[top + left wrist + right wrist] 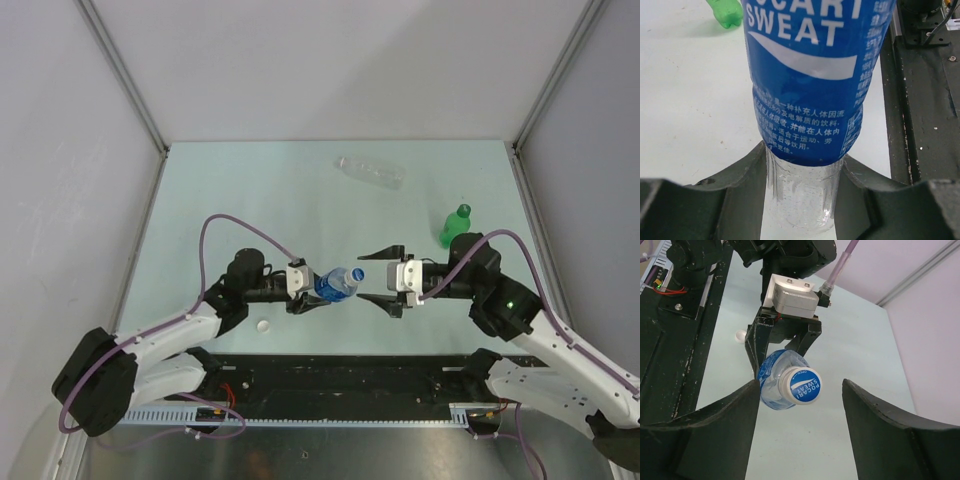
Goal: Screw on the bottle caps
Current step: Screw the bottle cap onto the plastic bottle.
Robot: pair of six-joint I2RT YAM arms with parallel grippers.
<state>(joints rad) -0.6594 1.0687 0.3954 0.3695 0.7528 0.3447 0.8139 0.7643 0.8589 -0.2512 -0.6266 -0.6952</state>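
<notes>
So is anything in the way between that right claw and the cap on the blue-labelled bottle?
Nothing visible. The right gripper, open, faces the cap head-on, only air between them; the left gripper holds the bottle sideways.

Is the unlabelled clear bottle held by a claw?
No, the clear bottle lies alone on the table, at its far side.

There are three bottles: one blue-label bottle (338, 283), one clear bottle (370, 172) and one green bottle (455, 225). Two caps show clearly: one loose white cap (263, 325) and one blue-and-white cap (800, 385). There are two robot arms: the left arm (170, 335) and the right arm (545, 335).
</notes>
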